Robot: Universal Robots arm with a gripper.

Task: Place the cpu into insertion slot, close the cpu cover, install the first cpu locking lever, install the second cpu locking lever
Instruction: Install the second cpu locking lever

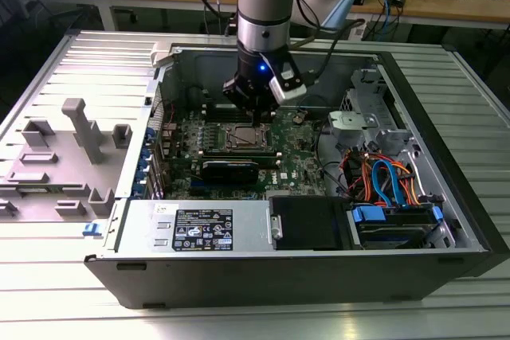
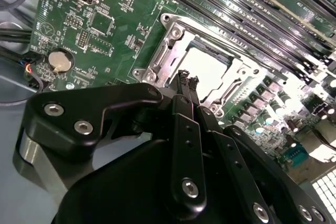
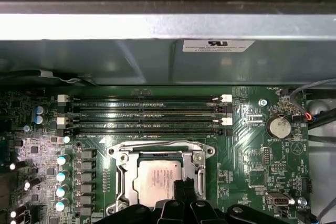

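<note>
While hand [image 2: 187, 80] hovers closed over socket | one cpu [image 3: 156, 182] | one cpu cover [image 3: 126, 169] down

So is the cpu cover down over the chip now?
Yes: the cpu cover lies flat, framing the cpu in the insertion slot.

One cpu [image 3: 157, 181], one cpu cover [image 3: 122, 169] (closed over it), eight memory slots [image 3: 144, 99].
</note>
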